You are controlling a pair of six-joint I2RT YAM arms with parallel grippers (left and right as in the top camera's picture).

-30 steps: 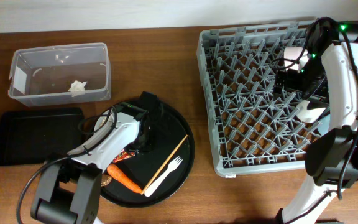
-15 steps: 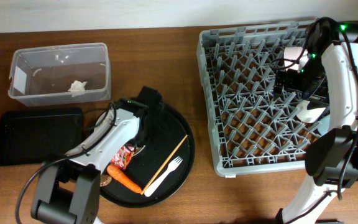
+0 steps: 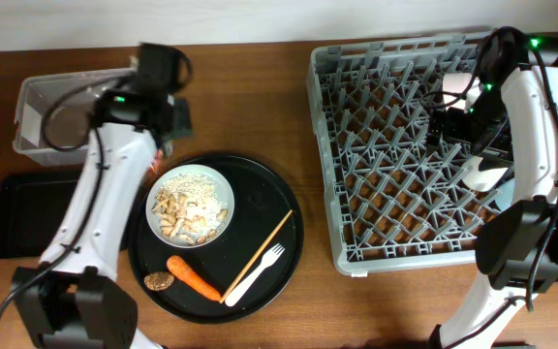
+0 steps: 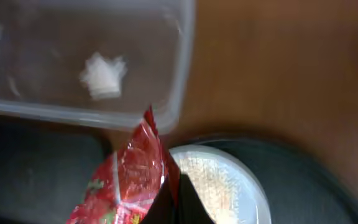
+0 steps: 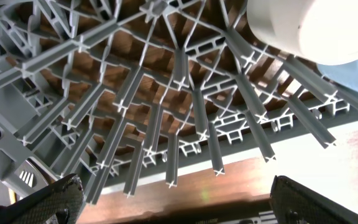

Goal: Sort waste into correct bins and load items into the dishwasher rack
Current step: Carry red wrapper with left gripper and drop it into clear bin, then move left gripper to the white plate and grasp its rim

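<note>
Two dark left fingers (image 4: 173, 208) are clamped shut on one end of the crinkled red foil wrapper (image 4: 126, 183), which hangs in the air with its free tip against the near wall of the clear plastic rectangular tub (image 4: 182, 74). The wrapper looks nearly weightless, thin, floppy and slick, so an end pinch like this probably lets it flap or slide. A hold across a folded, bunched part would likely be firmer, and on release it may cling to a finger rather than drop. A crumpled white paper bit (image 4: 103, 76) lies inside the tub. Below are the pale bowl of beige crumbs (image 4: 253, 186) and the large round black tray (image 4: 309, 186). Well apart, the right fingers (image 5: 55, 199) stand wide open and empty over the grey pegged dishwasher rack (image 5: 166, 93), near a small white cup (image 5: 303, 28).
</note>
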